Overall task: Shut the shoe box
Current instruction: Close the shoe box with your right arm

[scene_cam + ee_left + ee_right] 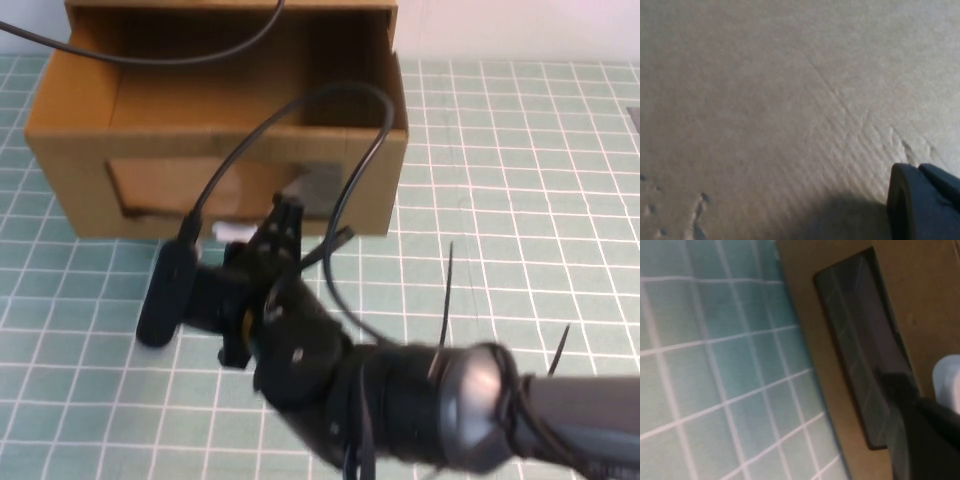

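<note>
I am looking down at the table (520, 150), which is wearing a pale green mat with a white grid, and the shoe box (75, 120) is sitting at its far left, brown cardboard, open at the top, its front facing me. The box's clear window (320, 188) is showing in that front, and a small white tab (232, 231) is peeking out just below it. My right arm is reaching in from the near right, black cables looping over it, and the right gripper (288, 212) is pointing at the box front, its tip at the window's lower edge beside the tab; I cannot tell whether its fingers are apart or together. In the right wrist view the window (865, 340) is running dark across the cardboard with the tab (947, 380) beside a blurred dark finger. The left gripper (925, 202) is showing as two dark fingertips, together, at the edge of its wrist view, hanging just beside plain cardboard (790, 100).
</note>
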You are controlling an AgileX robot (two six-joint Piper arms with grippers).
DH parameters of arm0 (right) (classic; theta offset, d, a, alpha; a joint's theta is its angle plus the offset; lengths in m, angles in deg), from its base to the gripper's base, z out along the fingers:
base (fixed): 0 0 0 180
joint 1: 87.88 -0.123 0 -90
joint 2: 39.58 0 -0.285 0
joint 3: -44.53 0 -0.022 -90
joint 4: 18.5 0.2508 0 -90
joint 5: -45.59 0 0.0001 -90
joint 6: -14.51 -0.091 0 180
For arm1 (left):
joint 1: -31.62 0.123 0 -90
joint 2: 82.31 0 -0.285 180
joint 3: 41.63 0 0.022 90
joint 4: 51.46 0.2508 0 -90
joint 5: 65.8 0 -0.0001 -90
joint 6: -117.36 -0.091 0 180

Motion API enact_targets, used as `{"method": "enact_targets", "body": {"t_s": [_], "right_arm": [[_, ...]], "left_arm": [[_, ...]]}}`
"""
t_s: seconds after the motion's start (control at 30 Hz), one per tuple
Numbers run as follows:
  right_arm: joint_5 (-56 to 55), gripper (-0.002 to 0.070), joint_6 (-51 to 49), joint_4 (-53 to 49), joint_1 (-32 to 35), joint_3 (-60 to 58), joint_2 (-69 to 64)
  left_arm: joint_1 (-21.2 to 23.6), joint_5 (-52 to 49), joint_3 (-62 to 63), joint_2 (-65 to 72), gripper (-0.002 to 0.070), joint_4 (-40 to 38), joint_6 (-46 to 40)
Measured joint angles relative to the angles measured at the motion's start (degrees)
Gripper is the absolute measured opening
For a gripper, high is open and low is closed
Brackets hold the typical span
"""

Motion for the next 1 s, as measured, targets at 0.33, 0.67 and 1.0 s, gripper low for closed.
{"method": "enact_targets", "body": {"t_s": [0.33,0.67,1.0], "right_arm": [[-9.35,-0.0014,0.00,-0.08,8.39,7.11,-3.10],[-14.69,-0.0014,0.00,-0.62,15.49,13.14,-8.84],[-18.77,-0.0014,-2.79,-0.62,18.77,20.51,-13.73]], "left_arm": [[0.00,0.07,0.00,0.00,-0.0005,-0.11,0.00],[0.00,0.07,0.00,0.09,-0.0005,-1.52,0.00],[0.00,0.07,0.00,0.09,-0.0005,-1.85,0.00]]}}
